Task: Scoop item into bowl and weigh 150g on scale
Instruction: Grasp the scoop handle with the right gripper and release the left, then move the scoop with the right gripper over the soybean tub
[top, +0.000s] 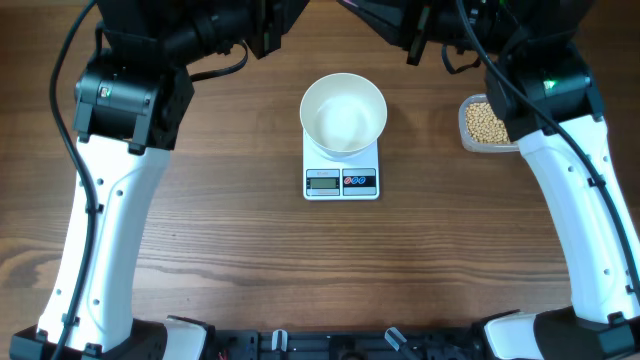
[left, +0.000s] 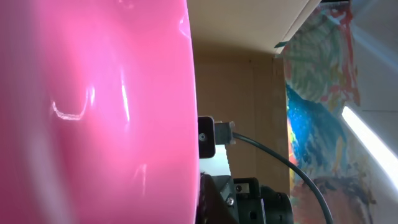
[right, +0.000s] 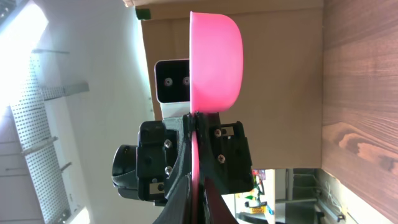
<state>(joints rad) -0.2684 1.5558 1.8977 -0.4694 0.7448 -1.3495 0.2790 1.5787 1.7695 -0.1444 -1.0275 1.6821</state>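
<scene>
A pink scoop (right: 214, 62) is held up in the air, its thin handle running down between the fingers of my right gripper (right: 198, 211), which is shut on it. My left gripper (right: 194, 124) clamps the same handle just below the scoop's cup, and that cup fills the left wrist view (left: 93, 112). Both grippers are partly in view at the overhead frame's top edge. An empty white bowl (top: 343, 120) stands on the white scale (top: 342, 181) at the table's centre. A clear container of soybeans (top: 486, 124) sits to the right of it.
Both white arms reach up along the left (top: 110, 230) and right (top: 590, 220) sides of the wooden table. A cardboard wall (right: 280, 74) stands behind the table's far edge.
</scene>
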